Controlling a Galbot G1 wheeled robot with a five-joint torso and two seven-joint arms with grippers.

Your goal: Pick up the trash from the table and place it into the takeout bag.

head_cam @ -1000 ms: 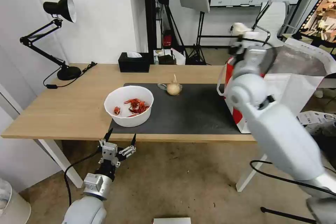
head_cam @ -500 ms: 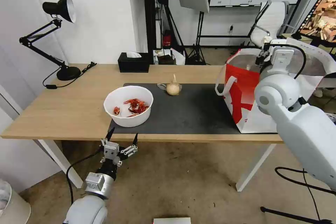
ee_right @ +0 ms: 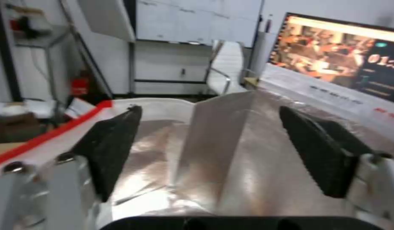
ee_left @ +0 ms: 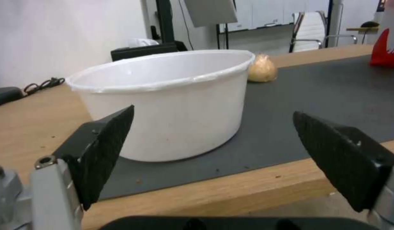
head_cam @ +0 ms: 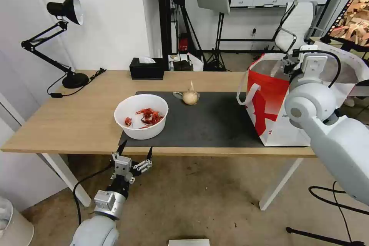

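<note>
Within the last second the right arm had shifted a little from the near edge of the takeout bag (head_cam: 269,103) to over its opening, so the right claw (ee_right: 209,153) now hung spread and empty over the foil-lined mouth, which suggested a piece had just been dropped in. The left claw (head_cam: 134,153) waited open above the tabletop's front edge, just before the white bowl (head_cam: 141,117) of red crayfish shells. The small tan onion sat on the dark mat (head_cam: 215,123) between bowl and bag.
</note>
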